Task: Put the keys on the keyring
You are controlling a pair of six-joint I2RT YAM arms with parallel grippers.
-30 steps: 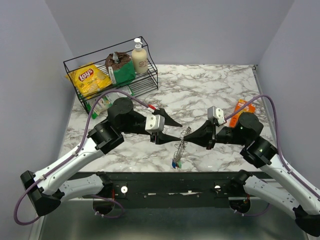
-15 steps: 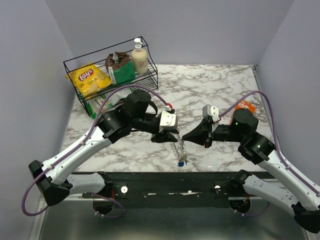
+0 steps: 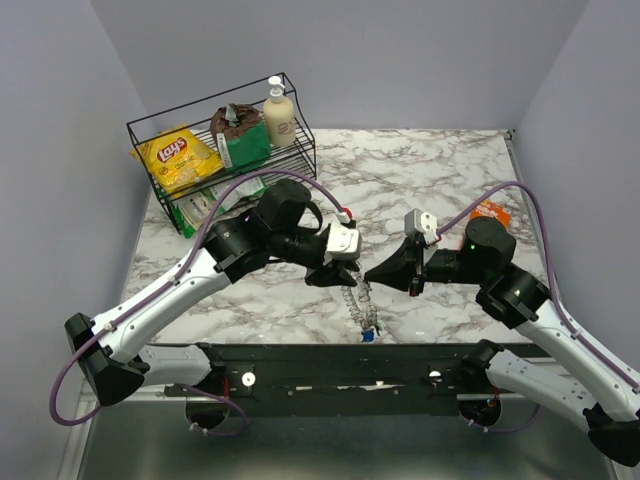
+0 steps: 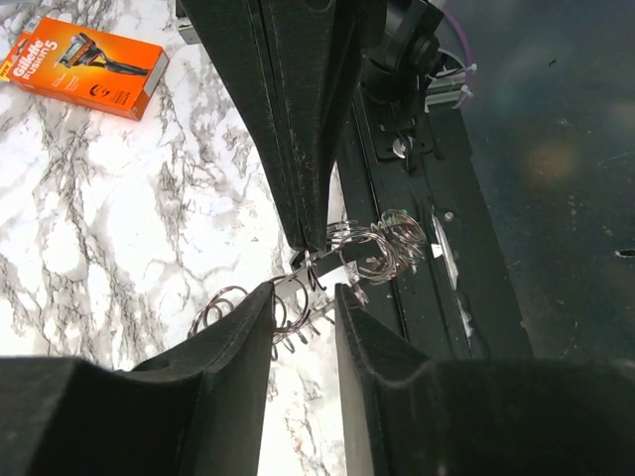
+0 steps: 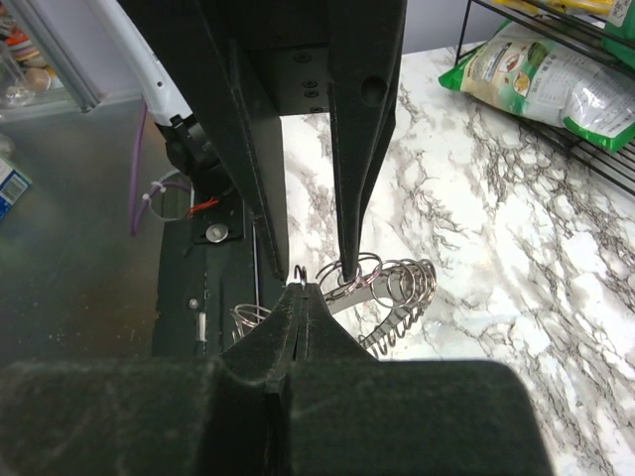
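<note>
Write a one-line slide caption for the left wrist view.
The left gripper, jaws parted, flanks the coiled keyring pinched by the shut right gripper.

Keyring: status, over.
Right gripper shut on keyring. Left gripper open, straddling it. Keys at its low end. Razor box well aside.

You are looking at a yellow chip bag [image 3: 178, 157] in the wire rack [image 3: 300, 150], and it is showing the red "Lay's" logo. In the left wrist view, the orange box [image 4: 84, 67] lying on the marble table [image 4: 119, 218] is displaying "Gillette" with "FUSION5" under it. Other print is proving too small to read.
</note>
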